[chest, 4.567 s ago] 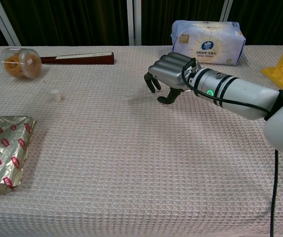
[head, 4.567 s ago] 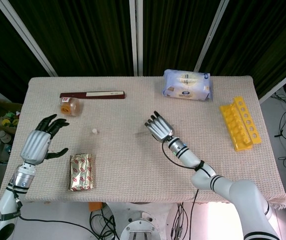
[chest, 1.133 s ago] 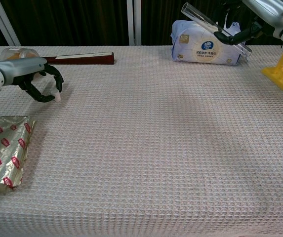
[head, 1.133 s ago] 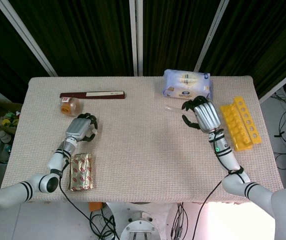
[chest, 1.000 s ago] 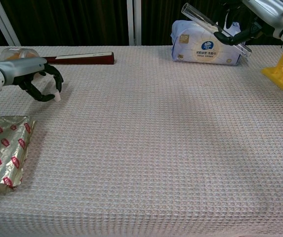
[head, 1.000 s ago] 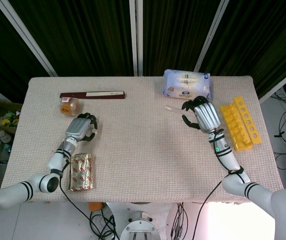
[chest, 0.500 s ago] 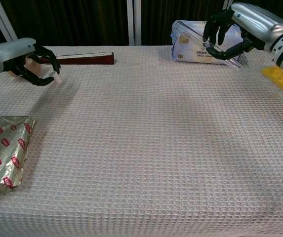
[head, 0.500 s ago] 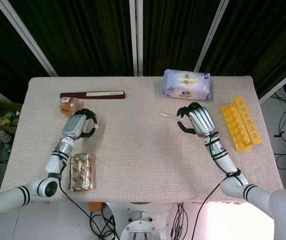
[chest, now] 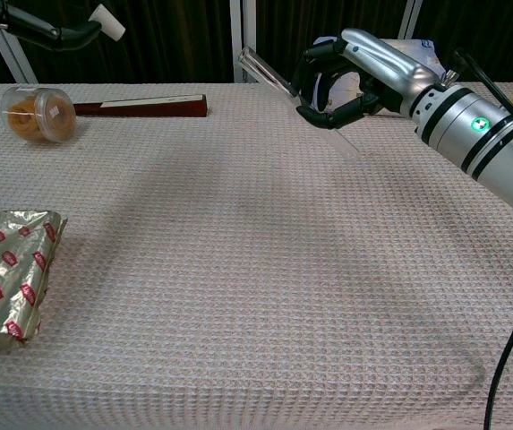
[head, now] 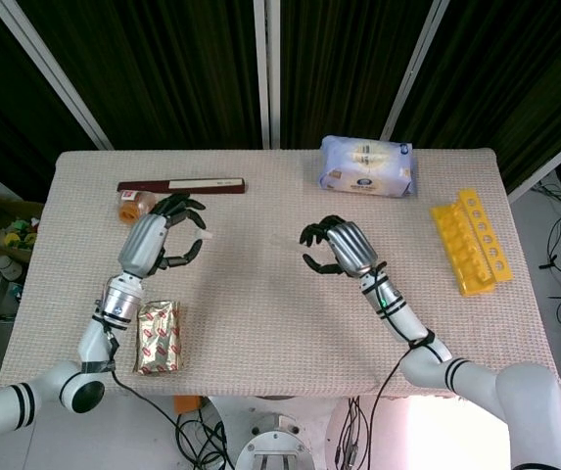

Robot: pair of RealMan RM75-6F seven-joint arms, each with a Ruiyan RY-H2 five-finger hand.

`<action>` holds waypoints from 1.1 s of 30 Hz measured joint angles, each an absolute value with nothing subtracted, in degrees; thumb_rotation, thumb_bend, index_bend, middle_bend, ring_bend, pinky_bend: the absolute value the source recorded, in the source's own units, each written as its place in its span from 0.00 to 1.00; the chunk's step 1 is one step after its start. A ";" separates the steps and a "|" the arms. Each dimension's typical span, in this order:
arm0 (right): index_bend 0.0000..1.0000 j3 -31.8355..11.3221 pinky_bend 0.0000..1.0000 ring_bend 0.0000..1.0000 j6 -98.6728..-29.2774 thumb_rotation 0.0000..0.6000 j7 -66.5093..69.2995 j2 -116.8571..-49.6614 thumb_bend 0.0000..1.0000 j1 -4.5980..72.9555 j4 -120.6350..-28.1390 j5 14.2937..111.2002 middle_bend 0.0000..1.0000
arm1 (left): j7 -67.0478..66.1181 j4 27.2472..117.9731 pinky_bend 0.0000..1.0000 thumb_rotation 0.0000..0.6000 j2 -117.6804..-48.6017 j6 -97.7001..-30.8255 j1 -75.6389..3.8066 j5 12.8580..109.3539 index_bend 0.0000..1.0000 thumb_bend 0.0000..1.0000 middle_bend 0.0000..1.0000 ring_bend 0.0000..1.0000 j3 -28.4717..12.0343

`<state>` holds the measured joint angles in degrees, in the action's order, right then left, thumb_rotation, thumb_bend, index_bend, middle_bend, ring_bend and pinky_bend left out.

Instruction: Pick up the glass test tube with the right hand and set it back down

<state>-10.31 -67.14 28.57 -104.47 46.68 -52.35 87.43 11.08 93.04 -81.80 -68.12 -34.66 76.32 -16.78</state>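
Note:
My right hand grips the glass test tube above the middle of the table. In the chest view this hand wraps the tube's middle, so the tube slants with its open end up and to the left and its round end down to the right. The tube is clear of the cloth. My left hand is raised over the left part of the table and pinches a small white stopper at its fingertips.
A jar of orange snacks and a long brown box lie at the back left. A foil pack sits near the front left. A tissue pack and a yellow tube rack are at the right.
My right hand carried the tube from beside the tissue pack leftward to the table's middle. My left hand rose from the cloth with the white stopper.

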 measured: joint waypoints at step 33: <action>0.84 -11.98 0.37 0.51 -68.51 1.00 34.94 -113.22 0.59 52.72 -43.11 88.45 0.69 | 9.36 95.62 0.18 1.00 -81.57 -66.14 -37.56 75.36 0.58 0.48 0.28 0.15 -16.94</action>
